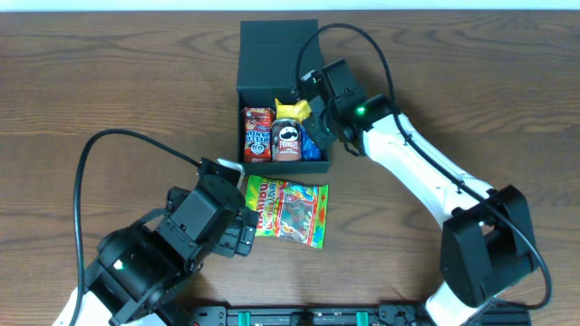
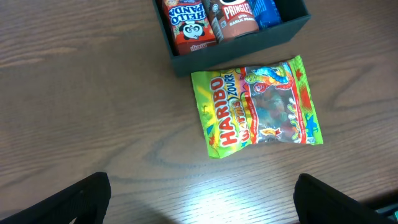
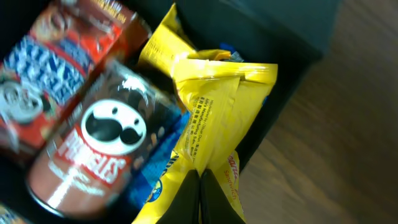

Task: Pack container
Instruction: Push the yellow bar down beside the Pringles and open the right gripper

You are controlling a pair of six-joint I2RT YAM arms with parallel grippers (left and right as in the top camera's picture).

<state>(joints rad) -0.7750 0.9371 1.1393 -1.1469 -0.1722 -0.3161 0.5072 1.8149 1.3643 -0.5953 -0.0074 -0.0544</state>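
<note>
While the container sits open on the wooden table, its flap lid folded back on the far side, the right gripper reaches into its right half with the fingers pressed together, pinching the edge of a crumpled yellow snack packet. Inside the container, a Pringles can lies in the middle, a red Hello Panda box lies against the left wall, and a blue packet shows under the yellow one. A Haribo gummy bag lies flat just outside the container's near wall. The left gripper hangs beside that bag, farther from the container, fingers spread wide and holding nothing.
</note>
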